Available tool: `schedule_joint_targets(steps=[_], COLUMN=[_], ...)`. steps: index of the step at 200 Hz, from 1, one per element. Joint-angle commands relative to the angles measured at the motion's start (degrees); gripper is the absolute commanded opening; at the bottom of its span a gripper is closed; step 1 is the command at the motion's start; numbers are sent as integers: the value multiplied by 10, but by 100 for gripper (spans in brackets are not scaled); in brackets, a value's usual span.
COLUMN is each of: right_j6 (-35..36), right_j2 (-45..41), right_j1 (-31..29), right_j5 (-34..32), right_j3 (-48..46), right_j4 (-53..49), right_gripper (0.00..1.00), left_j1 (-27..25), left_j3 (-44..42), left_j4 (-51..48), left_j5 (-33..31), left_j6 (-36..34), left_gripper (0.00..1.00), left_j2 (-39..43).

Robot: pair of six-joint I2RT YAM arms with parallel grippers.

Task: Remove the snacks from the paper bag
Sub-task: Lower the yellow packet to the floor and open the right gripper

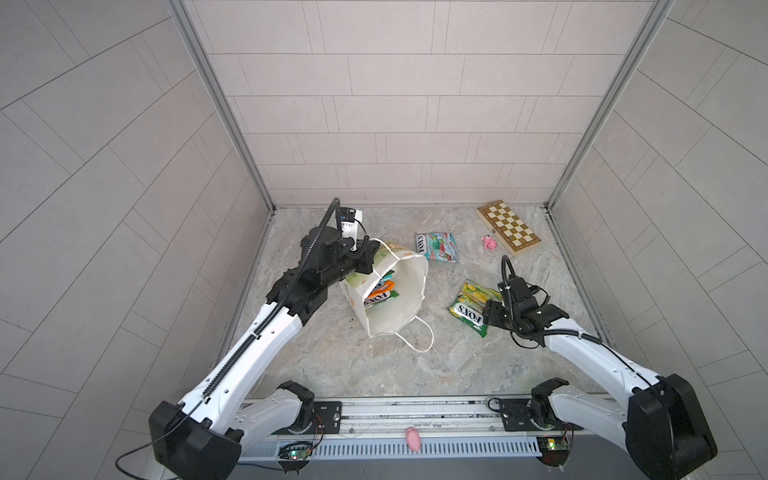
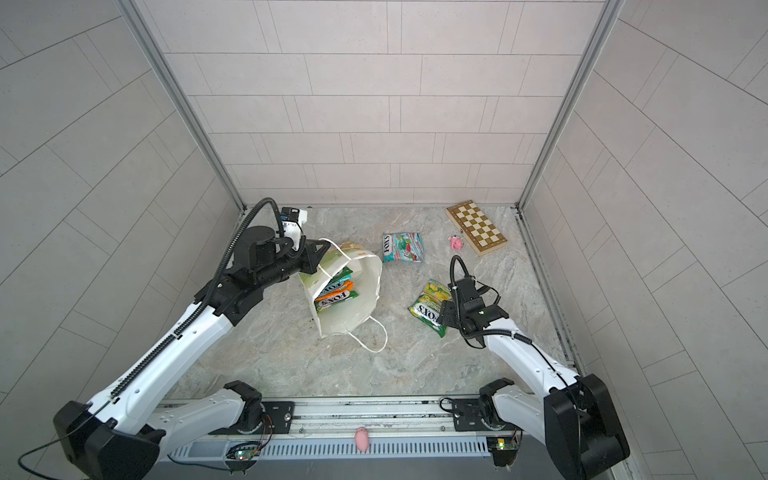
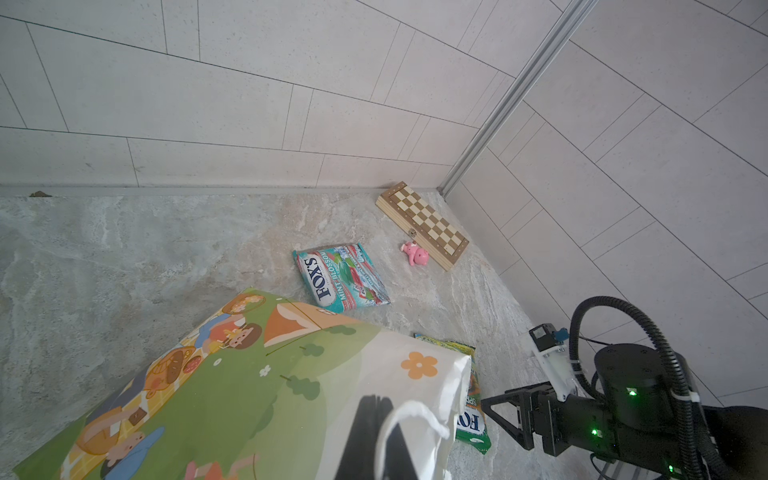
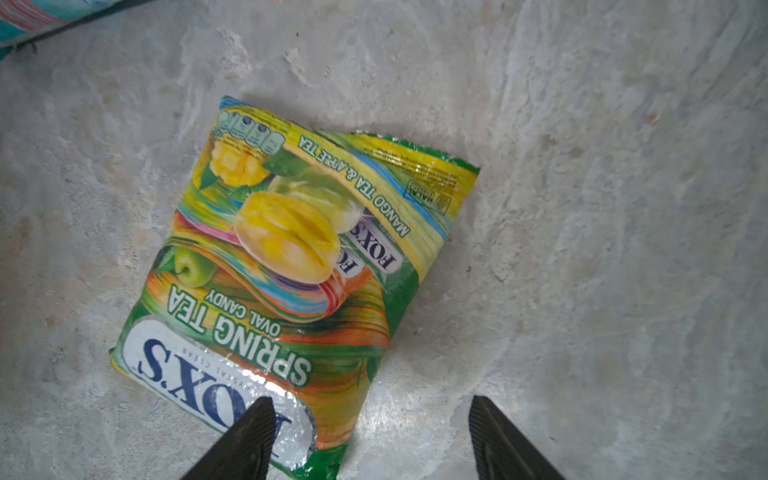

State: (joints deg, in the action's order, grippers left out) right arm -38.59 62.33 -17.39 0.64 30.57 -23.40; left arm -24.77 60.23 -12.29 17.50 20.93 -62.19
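Black fingers (image 4: 245, 440) of the right gripper (image 4: 370, 399) fill the near edge of its wrist view, standing wide apart with nothing between them. One tip overhangs the corner of a yellow-green snack packet (image 4: 291, 270) that lies flat on the marbled table (image 4: 623, 208). It is glossy, a little crumpled and printed "FOX'S Spring Tea". My guess is that this spot serves as the drop pile, well apart from the bag. Farther off, a teal-and-red packet (image 1: 436, 246) lies flat too, near a pink toy (image 1: 489, 243) and a folded chessboard (image 1: 508, 227). Across the table the left gripper (image 1: 365, 264) is pressed together on the handle of the paper bag (image 1: 411, 282). I take it the pinch holds the bag tipped, with its mouth gaping toward the other arm. Inside, three more packets (image 1: 380, 293) stand on edge against the wall, showing orange, green and teal, so by my count less than half the snacks are out.
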Motion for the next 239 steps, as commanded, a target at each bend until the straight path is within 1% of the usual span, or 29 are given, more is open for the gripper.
schedule_joint_targets(steps=[1,27,51,87,96,102,123,131,142,150,160,195,206,221,239], right_j6=[-43,-56,-68,-76,-79,-82,-92,-94,-99,-103,-102,-76,-63,-48,-41], right_j2=[6,24,50,93,105,114,150,159,170,175,183,230,251,288,327], right_j1=[4,16,26,33,34,34,42,48,55,61,71,97,104,109,116], right_j5=[11,22,50,93,93,96,118,115,109,102,94,74,79,84,93], right_j3=[-10,-28,-43,-41,-40,-42,-39,-35,-34,-32,-27,31,45,95,129], right_j4=[56,92,143,191,202,213,245,247,261,270,277,267,265,249,245], right_gripper=[75,75,75,68,64,60,39,29,19,15,11,10,10,10,13], left_j1=[3,3,2,3,2,2,3,3,3,3,3,2,2,3,3], left_j3=[-4,-3,-3,-3,-4,-4,-4,-4,-2,-3,-2,-2,-3,-2,-2], left_j4=[15,15,14,14,14,14,14,13,13,12,13,12,11,9,9], left_j5=[-3,-3,-3,-2,-3,-3,-3,-4,-4,-4,-4,-6,-7,-7,-9], left_j6=[-4,-4,-3,-4,-4,-4,-5,-5,-5,-5,-5,-8,-9,-10,-11], left_gripper=[0,0,0,0,0,0,0,0,0,0,0,0,0,0,0], left_j2=[2,1,1,1,1,1,2,2,2,3,3,5,4,5,6])
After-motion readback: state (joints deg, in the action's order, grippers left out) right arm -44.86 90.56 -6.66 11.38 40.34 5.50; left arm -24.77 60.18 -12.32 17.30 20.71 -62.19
